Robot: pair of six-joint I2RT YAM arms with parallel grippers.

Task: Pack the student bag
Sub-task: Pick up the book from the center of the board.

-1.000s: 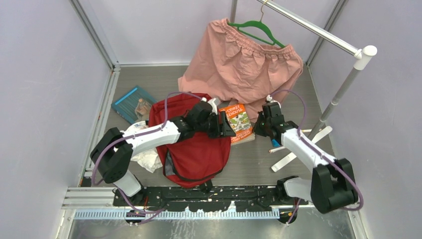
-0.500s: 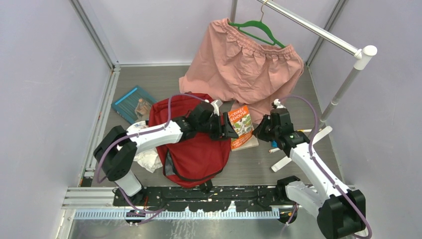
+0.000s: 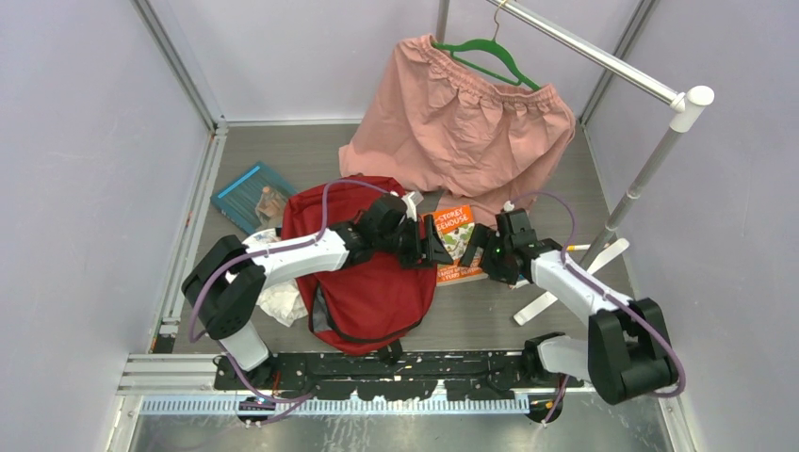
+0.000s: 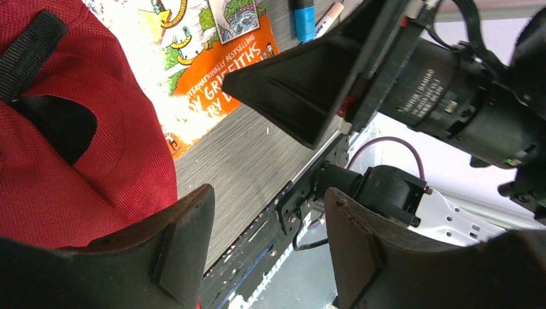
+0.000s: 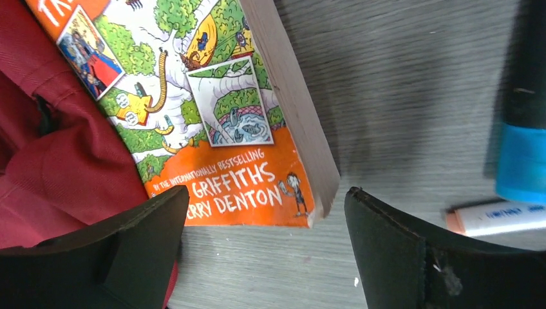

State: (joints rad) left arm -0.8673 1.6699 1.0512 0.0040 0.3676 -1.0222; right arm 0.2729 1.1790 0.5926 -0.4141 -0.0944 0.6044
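I am holding my left end effector (image 4: pixel 267 212) spread, with nothing between its fingers; bare grey desk (image 4: pixel 251 161) is showing through the gap. The student bag (image 3: pixel 363 292) is lying flat on the desk beneath and behind this end effector. Its red fabric is running under my left-hand finger, and one black strap is lying across it further out. Just ahead of the fingertips, an orange illustrated book (image 3: pixel 456 240) is lying cover up, its edge touching the bag's side.

I am reaching my right end effector (image 5: pixel 267 199) toward the same book from the other side, so both are facing each other with the book between them. Its fingers are standing wide apart and gripping nothing. In the right wrist view, the book's near corner is sitting in the gap between the fingertips, below them, and I am not touching it with either finger. Red bag fabric is lying beside the finger on the book's cover side. On the far side of the other finger, a blue marker (image 5: pixel 521 161) and a small white pen (image 5: pixel 496 217) are lying on the desk.

Well beyond both end effectors, pink shorts (image 3: pixel 462 122) are hanging on a green hanger (image 3: pixel 490 52). A blue book (image 3: pixel 252 193) is lying beyond the bag.
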